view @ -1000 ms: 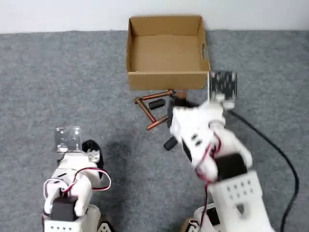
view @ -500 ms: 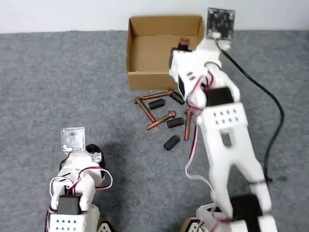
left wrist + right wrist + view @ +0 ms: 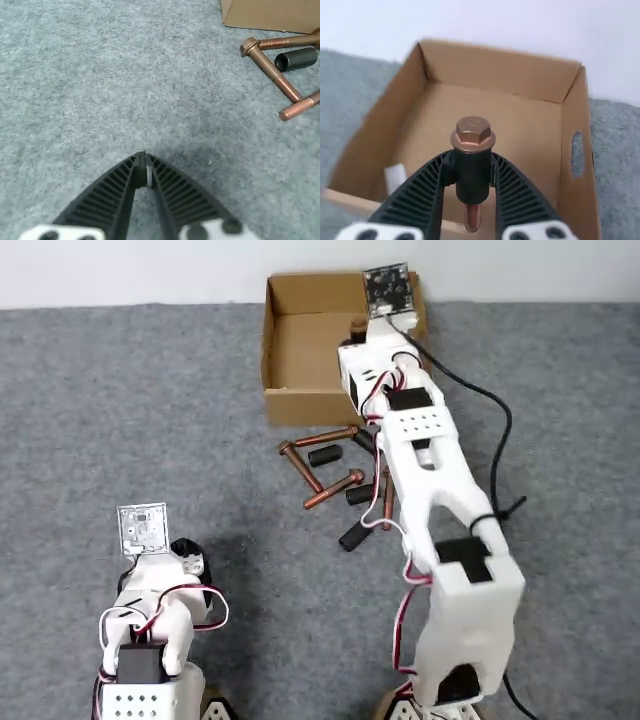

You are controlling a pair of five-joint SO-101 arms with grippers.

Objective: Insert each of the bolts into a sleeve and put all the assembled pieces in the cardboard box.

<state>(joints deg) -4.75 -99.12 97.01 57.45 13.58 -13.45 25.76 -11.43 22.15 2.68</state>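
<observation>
Cardboard box [image 3: 300, 405] sits at the far side of the grey worktop [image 3: 150, 390], open top up. The right arm stretches out over it. The right gripper [image 3: 470, 162] is clamped on a black sleeve [image 3: 471, 175] with a copper bolt [image 3: 472, 135] through it. The hex head sits on top of the sleeve and the threaded tip pokes out below. The piece is held upright over the inside of the box, toward the side wall with the hand slot. I cannot tell how far above the box floor it is. In the high view the right gripper [image 3: 357, 335] is over the box's inside.

Loose parts lie on the worktop just in front of the box's front wall:
- One loose bolt [image 3: 322, 436] lies along that wall.
- A second bolt [image 3: 300, 466] lies at a slant, its head touching or nearly touching the first one's threaded tip.
- A third bolt [image 3: 333, 490] lies nearer the arms.
- A fourth bolt [image 3: 386, 498] is partly under the right arm.
- One loose sleeve [image 3: 325, 455] lies between the first and third bolts.
- Another sleeve [image 3: 354, 537] lies nearest the arm bases.
- More dark sleeves are partly hidden by the right arm.

The left gripper [image 3: 141, 160] has its fingers pressed together with nothing between them. It is low over bare worktop, well apart from the pile. The left wrist view catches the box corner [image 3: 270, 15], the loose bolts and one loose sleeve farther off. In the high view the left gripper [image 3: 187, 552] is close to its own base.
</observation>
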